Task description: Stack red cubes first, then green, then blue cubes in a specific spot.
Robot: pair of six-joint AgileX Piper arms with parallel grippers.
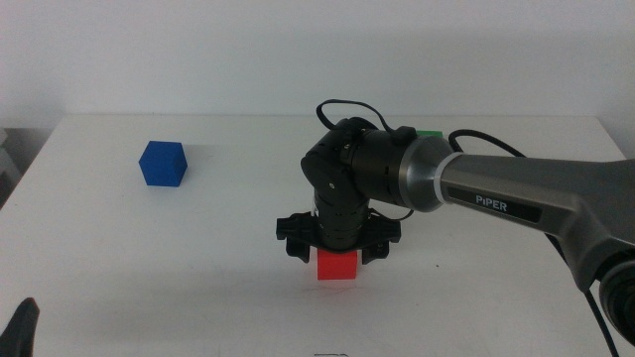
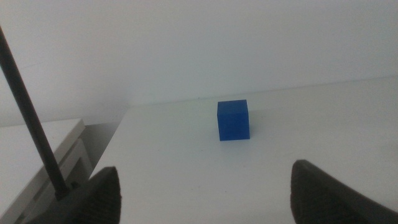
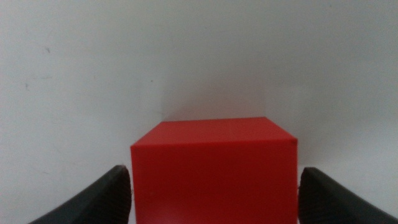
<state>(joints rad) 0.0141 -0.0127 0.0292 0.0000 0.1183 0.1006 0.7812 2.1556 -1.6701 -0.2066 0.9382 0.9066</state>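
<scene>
Right gripper [image 1: 338,248] brackets red cube [image 1: 337,265] mid-table, jaws spread, slim gaps (contact unclear). Green cube [image 1: 429,133] mostly hidden. Left gripper [image 2: 205,193] spread, facing blue cube [image 2: 234,120].

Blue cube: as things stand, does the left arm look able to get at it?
Probably yes. In the left wrist view the blue cube sits alone on bare white table, straight ahead of the open left tool. Nothing lies between them. The right tool is busy at the red cube.
</scene>
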